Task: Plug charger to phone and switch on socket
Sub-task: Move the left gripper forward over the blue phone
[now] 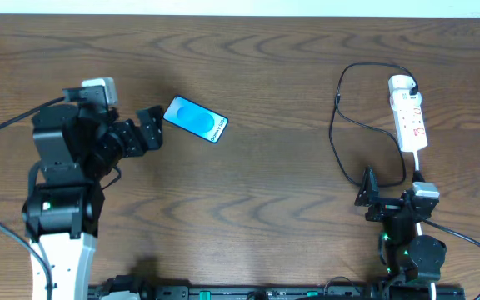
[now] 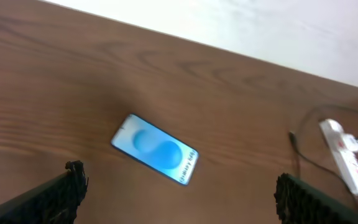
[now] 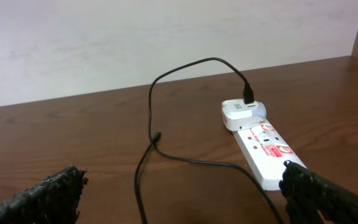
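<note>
The phone (image 1: 195,119) lies flat, screen up and lit blue, at the table's left middle; it also shows in the left wrist view (image 2: 156,149). My left gripper (image 1: 151,127) is open and empty just left of the phone, not touching it (image 2: 179,190). The white socket (image 1: 408,112) lies at the far right, with a white adapter (image 3: 242,113) plugged into its far end. The black charger cable (image 1: 333,133) loops from the adapter across the table; its free tip (image 3: 158,134) lies loose. My right gripper (image 1: 363,196) is open and empty over the cable's near loop (image 3: 182,186).
The socket also shows in the right wrist view (image 3: 266,146) and in the left wrist view (image 2: 347,158). Its white cord (image 1: 421,167) runs toward the right arm's base. A pale wall (image 3: 135,37) borders the table's far edge.
</note>
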Available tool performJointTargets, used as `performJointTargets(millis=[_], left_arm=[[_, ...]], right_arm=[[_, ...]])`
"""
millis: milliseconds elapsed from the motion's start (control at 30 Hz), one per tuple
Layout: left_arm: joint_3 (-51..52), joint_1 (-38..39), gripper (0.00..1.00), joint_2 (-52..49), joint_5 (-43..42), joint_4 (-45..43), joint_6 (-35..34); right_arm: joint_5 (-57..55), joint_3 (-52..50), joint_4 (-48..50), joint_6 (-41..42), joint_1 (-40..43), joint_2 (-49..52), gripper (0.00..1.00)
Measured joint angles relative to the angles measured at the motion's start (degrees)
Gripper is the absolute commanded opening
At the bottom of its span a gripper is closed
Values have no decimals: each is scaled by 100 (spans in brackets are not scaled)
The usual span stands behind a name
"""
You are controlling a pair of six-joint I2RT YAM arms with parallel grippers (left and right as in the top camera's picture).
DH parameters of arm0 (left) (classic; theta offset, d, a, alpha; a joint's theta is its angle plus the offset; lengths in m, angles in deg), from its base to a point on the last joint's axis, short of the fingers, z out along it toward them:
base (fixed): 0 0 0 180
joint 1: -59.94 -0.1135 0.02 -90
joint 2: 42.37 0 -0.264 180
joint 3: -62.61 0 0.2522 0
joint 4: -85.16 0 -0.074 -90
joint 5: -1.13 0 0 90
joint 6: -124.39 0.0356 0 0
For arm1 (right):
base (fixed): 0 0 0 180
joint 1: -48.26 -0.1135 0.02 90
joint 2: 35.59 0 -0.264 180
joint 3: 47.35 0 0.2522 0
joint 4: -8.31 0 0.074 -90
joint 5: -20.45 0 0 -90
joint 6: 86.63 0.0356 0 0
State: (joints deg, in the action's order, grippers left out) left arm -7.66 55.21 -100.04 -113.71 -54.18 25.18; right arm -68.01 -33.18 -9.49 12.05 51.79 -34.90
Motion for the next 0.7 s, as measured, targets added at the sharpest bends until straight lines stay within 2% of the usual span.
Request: performJointTargets(millis=[100,267,500,700], left_arm=[[0,2,99,-162,-313,-96,-20],[0,2,99,-293,-549,-302,-435],[0,42,99,-304,-531,-308,-866],[0,546,99,-304,-48,-310,-1126]], right_arm=[[0,0,0,0,0,0,99],[0,0,0,0,0,0,99],[0,0,0,0,0,0,99],[0,0,0,0,0,0,99]])
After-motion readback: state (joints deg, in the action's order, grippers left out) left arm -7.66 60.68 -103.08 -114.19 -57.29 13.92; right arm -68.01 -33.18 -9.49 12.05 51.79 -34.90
